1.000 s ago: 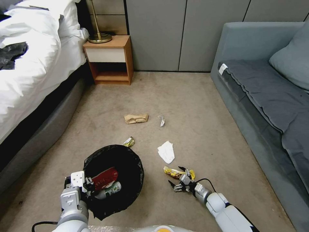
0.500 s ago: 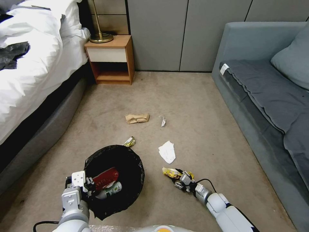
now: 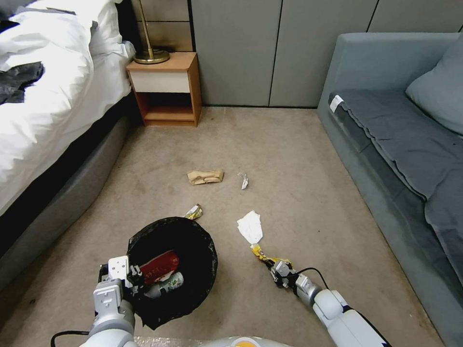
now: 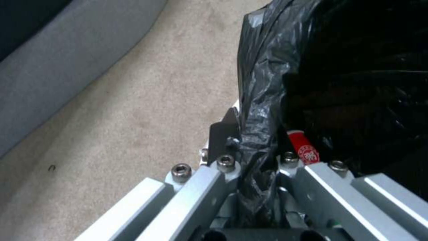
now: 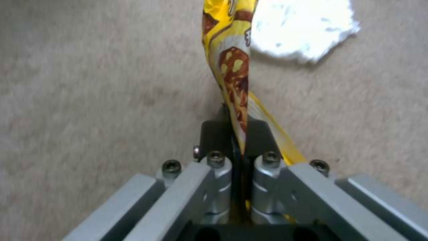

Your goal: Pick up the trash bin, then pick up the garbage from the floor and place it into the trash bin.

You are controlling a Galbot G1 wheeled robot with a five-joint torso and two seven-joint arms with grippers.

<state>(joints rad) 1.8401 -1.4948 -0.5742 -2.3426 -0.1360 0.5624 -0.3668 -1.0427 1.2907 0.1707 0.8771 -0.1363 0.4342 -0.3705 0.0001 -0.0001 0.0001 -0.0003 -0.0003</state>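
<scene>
Pinching the crinkly yellow snack wrapper (image 5: 234, 83) near one end, my right pincer (image 3: 279, 273) is clamped thin on it; it trails limp ahead, featherlight and slippery, toward the white tissue (image 3: 250, 227). My left pincer (image 3: 129, 279) is clamped on the black-lined round trash bin's (image 3: 193, 231) rim.

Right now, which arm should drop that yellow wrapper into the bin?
Right. The right gripper is shut on the yellow wrapper; the left gripper is clamped on the trash bin rim, holding it.
</scene>
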